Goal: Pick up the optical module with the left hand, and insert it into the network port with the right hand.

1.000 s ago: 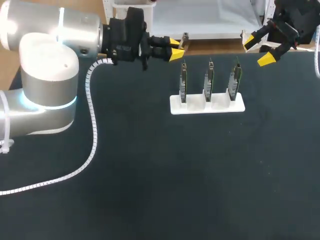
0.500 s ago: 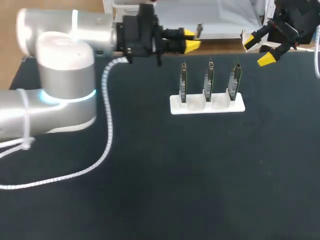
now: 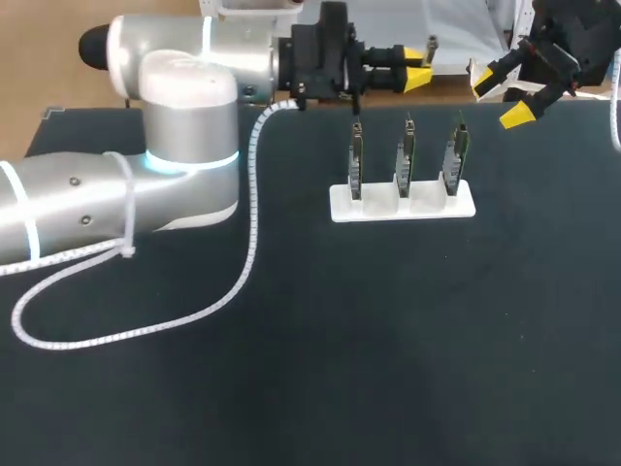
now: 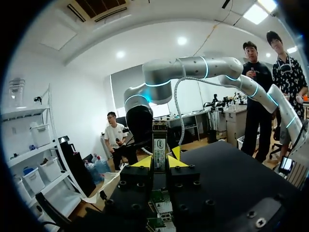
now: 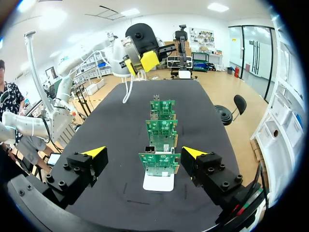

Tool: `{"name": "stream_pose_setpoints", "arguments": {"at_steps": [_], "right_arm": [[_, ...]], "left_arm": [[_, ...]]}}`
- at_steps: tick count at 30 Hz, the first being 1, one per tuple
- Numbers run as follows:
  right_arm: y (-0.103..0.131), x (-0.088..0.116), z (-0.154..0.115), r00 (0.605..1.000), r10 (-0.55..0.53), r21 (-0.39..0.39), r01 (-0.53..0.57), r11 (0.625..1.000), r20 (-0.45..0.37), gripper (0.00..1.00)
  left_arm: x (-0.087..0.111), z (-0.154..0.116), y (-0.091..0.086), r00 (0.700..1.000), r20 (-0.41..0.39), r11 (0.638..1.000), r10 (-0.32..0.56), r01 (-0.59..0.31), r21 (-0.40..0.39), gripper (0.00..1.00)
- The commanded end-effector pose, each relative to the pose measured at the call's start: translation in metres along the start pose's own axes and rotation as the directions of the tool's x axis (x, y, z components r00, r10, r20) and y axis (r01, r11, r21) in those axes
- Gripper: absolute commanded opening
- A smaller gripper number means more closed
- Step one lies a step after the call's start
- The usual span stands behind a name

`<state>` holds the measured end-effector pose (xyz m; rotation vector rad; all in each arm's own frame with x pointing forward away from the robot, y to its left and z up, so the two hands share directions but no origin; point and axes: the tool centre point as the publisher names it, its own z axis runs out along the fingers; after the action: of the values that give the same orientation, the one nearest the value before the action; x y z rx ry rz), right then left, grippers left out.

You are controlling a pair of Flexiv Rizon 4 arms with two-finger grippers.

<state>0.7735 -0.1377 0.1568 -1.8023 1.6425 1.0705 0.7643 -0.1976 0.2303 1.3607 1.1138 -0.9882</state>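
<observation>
One optical module (image 4: 159, 147), clamped between the yellow tips of the left pincer (image 3: 415, 66) at upper middle, left arm stretched level along the counter's (image 3: 388, 340) far edge; three circuit boards (image 3: 406, 155) upright in one white stand (image 3: 403, 206) just below; right pincer (image 3: 500, 97) spread wide, upper right.

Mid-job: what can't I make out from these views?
Right wrist view: the nearest board shows its port but hides the foot of the board behind.
Head view: the three boards stand edge-on; ports too small.
Left wrist view: the left pincer hides the lower end of the optical module.
Head view: the arm behind the right pincer is cut off by the edge.
</observation>
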Motion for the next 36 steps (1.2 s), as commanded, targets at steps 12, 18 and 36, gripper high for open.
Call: {"name": "stream_pose_setpoints", "arguments": {"at_steps": [12, 18, 36], "right_arm": [[0.002, 0.0, 0.001, 1.0, -0.001, 0.005, 0.001, 1.0, 0.0, 1.0], [0.002, 0.0, 0.001, 1.0, -0.001, 0.005, 0.001, 1.0, 0.0, 1.0], [0.002, 0.0, 0.001, 1.0, -0.001, 0.005, 0.001, 1.0, 0.0, 1.0]], "left_arm": [[0.009, 0.029, 0.007, 0.993, -0.014, 0.993, -0.113, 0.114, 0.042, 0.0], [0.018, 0.035, 0.004, 0.987, -0.016, 0.986, -0.162, 0.163, 0.035, 0.0], [0.033, 0.066, 0.008, 0.983, -0.002, 0.98, -0.184, 0.183, 0.08, 0.0]]}}
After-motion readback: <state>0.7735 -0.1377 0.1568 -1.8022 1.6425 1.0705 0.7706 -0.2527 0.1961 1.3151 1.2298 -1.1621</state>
